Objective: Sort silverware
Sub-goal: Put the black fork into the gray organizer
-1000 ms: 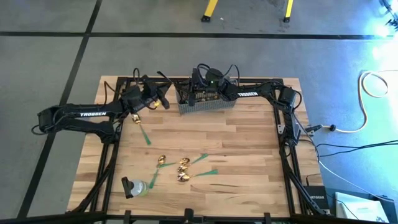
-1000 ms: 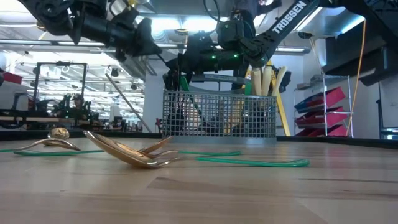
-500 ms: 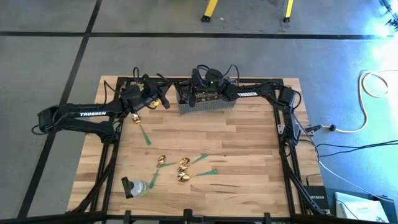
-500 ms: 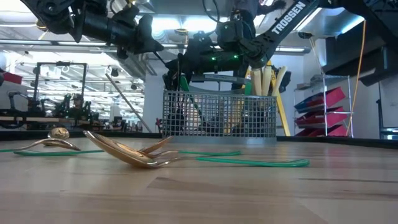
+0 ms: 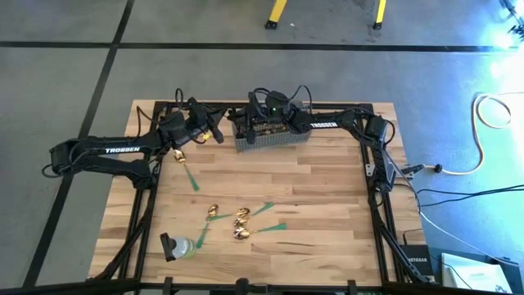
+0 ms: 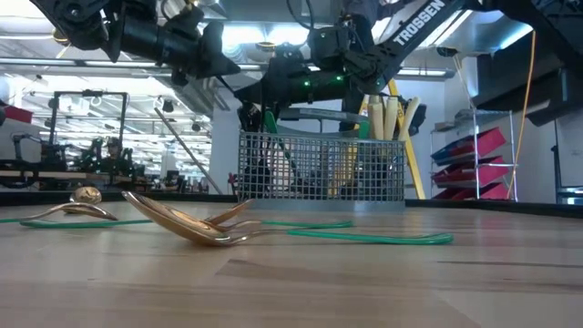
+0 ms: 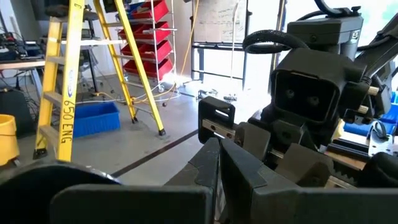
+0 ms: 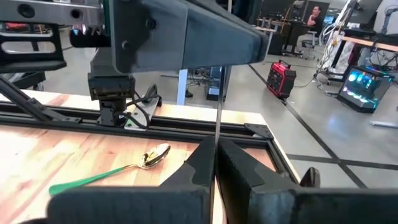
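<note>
Shifted leftward over the basket, the right tool looks closed on a thin, long utensil; its wrist view also shows a gold spoon.

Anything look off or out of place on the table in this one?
Mostly untidy, nothing damaged. Gold spoons lie in a loose, overlapping heap near the table's front, and one spoon lies alone beside the left tool. The mesh basket stands upright, with the right tool over it.
</note>
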`<state>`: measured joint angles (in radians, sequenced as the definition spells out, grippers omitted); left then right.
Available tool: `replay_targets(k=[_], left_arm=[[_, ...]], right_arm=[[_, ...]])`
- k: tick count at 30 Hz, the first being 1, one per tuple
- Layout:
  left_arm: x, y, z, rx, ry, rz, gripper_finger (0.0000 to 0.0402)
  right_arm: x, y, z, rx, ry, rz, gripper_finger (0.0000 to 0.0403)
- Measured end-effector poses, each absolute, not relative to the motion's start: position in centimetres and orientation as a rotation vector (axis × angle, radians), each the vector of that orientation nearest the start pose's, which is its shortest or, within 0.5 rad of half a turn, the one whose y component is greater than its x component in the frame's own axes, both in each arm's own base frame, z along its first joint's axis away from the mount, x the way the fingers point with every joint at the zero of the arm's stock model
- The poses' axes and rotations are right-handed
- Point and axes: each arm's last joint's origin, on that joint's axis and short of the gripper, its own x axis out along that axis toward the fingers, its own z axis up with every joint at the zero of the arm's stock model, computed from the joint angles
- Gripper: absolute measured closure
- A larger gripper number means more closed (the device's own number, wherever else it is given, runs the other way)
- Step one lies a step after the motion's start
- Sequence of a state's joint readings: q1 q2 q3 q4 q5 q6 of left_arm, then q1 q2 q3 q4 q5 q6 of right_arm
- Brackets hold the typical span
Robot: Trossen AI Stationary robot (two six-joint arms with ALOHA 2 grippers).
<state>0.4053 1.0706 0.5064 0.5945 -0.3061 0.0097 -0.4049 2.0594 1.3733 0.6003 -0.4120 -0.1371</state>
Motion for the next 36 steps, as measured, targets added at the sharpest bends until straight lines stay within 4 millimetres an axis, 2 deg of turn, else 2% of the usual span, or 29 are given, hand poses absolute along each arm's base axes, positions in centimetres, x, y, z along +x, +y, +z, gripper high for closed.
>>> replay_targets(k=[4,9,12,16,21,26,32,36], left_arm=[[20.7,9.4,26.3,0.015,-0.081,0.669,0.0401],[20.5,8.1,28.0,0.029,-0.224,0.585,0.0401],[20.1,7.3,28.7,0.07,-0.231,0.582,0.0401],[19.3,6.6,28.6,0.091,-0.149,0.723,0.0401],[18.7,5.1,28.5,0.104,-0.108,0.772,0.0401],[17.6,4.0,28.8,0.125,-0.057,0.973,0.0401],[17.5,4.3,27.3,0.132,0.086,1.078,0.0402],[17.7,5.1,27.0,0.104,0.081,1.08,0.0401]], right_arm=[[43.2,-17.4,22.1,-0.107,0.076,-0.011,0.0403],[43.2,-17.5,22.5,-0.121,0.049,-0.042,0.0403],[43.2,-17.5,22.8,-0.129,0.028,-0.044,0.0403],[43.2,-17.5,22.9,-0.131,0.025,-0.045,0.0403],[43.2,-17.5,22.9,-0.131,0.022,-0.065,0.0403],[43.2,-17.6,23.2,-0.141,-0.003,-0.09,0.0403],[43.2,-17.5,23.8,-0.137,-0.059,-0.08,0.0403],[43.2,-17.5,23.5,-0.122,-0.028,-0.075,0.0403]])
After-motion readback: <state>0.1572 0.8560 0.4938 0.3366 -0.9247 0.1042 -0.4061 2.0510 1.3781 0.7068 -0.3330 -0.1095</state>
